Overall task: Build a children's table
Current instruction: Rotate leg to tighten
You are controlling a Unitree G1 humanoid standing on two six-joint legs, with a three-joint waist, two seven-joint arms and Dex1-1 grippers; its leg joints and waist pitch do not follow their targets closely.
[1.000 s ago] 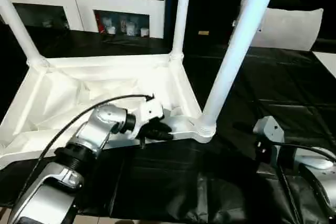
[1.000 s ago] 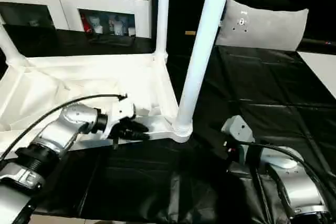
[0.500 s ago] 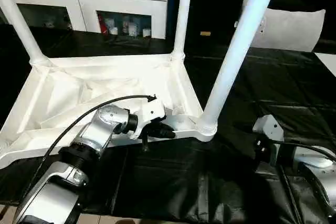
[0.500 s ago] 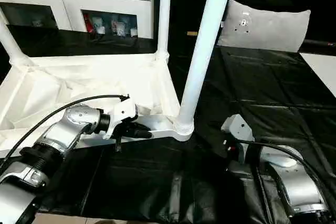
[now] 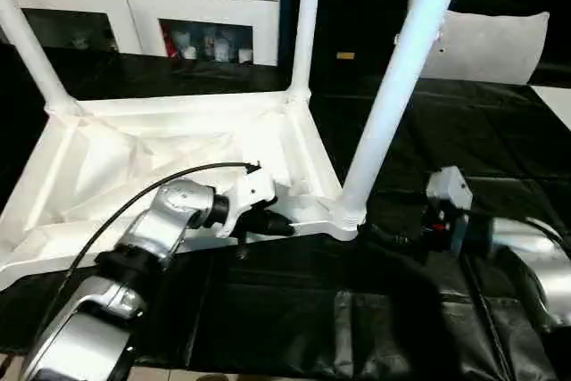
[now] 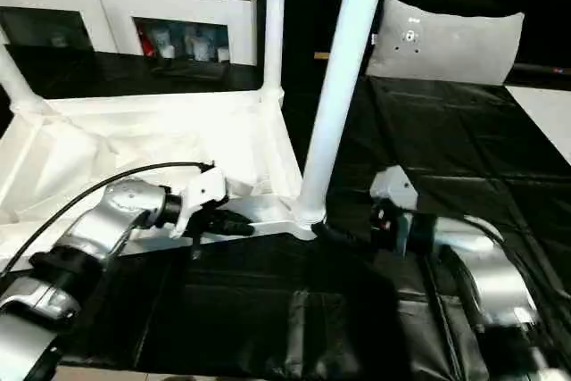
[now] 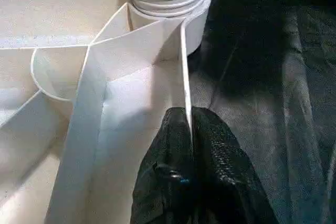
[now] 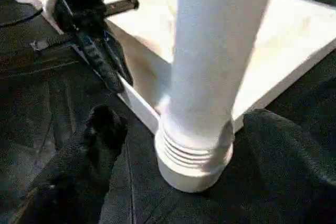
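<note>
A: Status? Tabletop (image 5: 161, 162) lies upside down on the black-covered table (image 5: 464, 131), three legs standing in corner sockets.

B: Near leg (image 5: 393, 86) is seated by the look of it. Left gripper (image 7: 188, 129) jaws pinch the near rim; right gripper (image 8: 178, 135) jaws stand wide around that leg's base. Fourth corner isn't visible.
</note>
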